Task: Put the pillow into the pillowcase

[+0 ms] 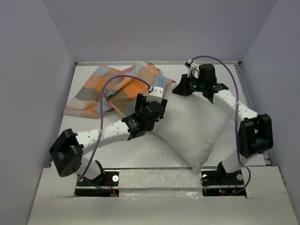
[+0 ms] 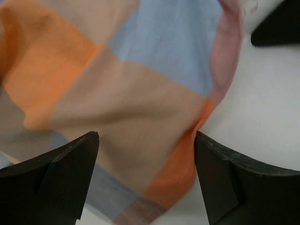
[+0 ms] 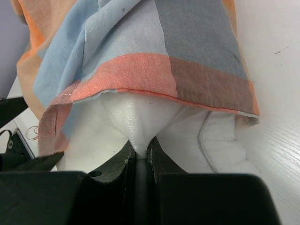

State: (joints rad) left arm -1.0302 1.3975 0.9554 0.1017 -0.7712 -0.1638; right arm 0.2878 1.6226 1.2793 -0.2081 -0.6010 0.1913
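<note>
Pillow (image 1: 197, 126) lies diagonally on the tabletop (image 1: 140, 152), its far corner tucked just under the pillowcase (image 1: 112, 86) hem. Right pincer (image 3: 139, 157) is closed, pinching a fold of pillow fabric at that corner. Left pincer (image 2: 146, 140) is open, its jaws spread over checked cloth left of the pillow; contact unclear.

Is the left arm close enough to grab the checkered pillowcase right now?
Probably yes. The left end effector is open right above the pillowcase, with its fingers either side of the cloth's edge, and the cloth lies between them.
</note>
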